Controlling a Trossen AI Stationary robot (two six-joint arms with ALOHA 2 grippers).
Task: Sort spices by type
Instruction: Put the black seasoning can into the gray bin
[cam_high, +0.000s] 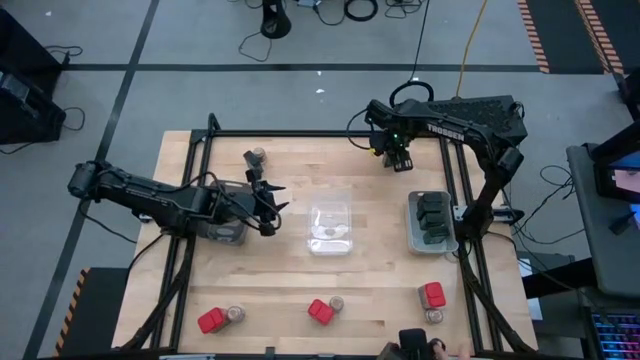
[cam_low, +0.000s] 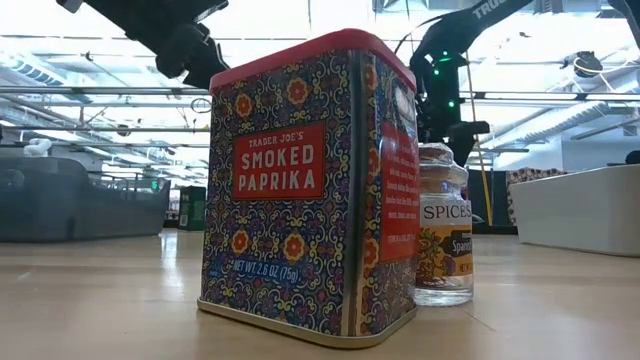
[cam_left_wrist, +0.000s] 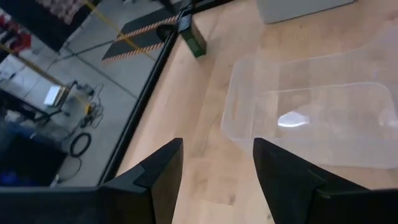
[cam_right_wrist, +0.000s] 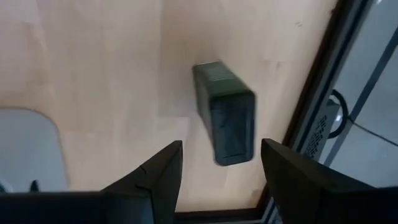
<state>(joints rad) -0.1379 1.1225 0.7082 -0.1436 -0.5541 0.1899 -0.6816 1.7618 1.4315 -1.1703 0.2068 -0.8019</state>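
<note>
My right gripper (cam_high: 398, 158) (cam_right_wrist: 221, 148) hovers open above a black box (cam_right_wrist: 227, 115) that stands on the table near the far edge; its fingers touch nothing. My left gripper (cam_high: 270, 205) (cam_left_wrist: 217, 146) is open and holds nothing, above the table between a grey tray (cam_high: 228, 228) and a clear tray (cam_high: 330, 228) (cam_left_wrist: 311, 118). Red boxes (cam_high: 212, 320) (cam_high: 320, 312) (cam_high: 433, 294) stand along the near edge, each beside a round jar (cam_high: 236, 315) (cam_high: 337, 303) (cam_high: 434, 316). Another jar (cam_high: 258, 156) stands at the far edge. The low view shows a red paprika tin (cam_low: 310, 190) and a jar (cam_low: 443, 240) close up.
A grey tray (cam_high: 432, 222) on the table's right side holds black boxes. The black frame rails (cam_high: 455, 180) run along the table's edges, one close beside the black box (cam_right_wrist: 311, 124). Bare wood lies between the trays and the near row of spices.
</note>
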